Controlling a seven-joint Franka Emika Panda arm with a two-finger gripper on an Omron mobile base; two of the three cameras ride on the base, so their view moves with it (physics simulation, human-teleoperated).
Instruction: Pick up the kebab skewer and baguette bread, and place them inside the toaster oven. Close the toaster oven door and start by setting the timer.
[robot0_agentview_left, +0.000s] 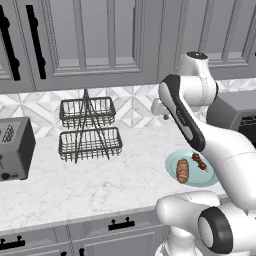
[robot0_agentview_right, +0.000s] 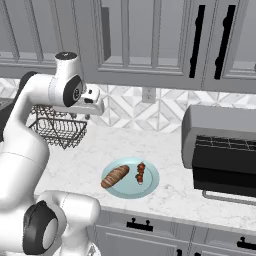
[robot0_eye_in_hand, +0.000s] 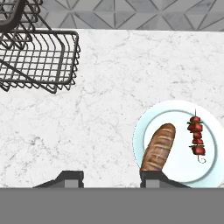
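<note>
A pale blue plate (robot0_eye_in_hand: 175, 173) near the counter's front edge carries the golden baguette bread (robot0_eye_in_hand: 158, 146) (robot0_agentview_right: 115, 176) (robot0_agentview_left: 183, 171) and, to its right, the kebab skewer (robot0_eye_in_hand: 197, 138) (robot0_agentview_right: 140, 173) (robot0_agentview_left: 199, 161). My gripper (robot0_eye_in_hand: 111, 179) (robot0_agentview_right: 81, 116) hangs high above the counter, pointing down, left of the plate. It is open, with nothing between its fingertips. At the right stands the grey toaster oven (robot0_agentview_right: 220, 125) (robot0_agentview_left: 235, 110). The toaster oven door (robot0_agentview_right: 225, 175) is dropped open, its wire rack showing and its silver handle (robot0_agentview_right: 227, 198) at the front.
A two-tier dark wire basket rack (robot0_agentview_left: 90, 130) (robot0_eye_in_hand: 37, 61) stands at the back of the marble counter. A grey slot toaster (robot0_agentview_left: 15, 147) sits at the far left. Upper cabinets hang above the backsplash. Bare counter lies between the basket rack and the plate.
</note>
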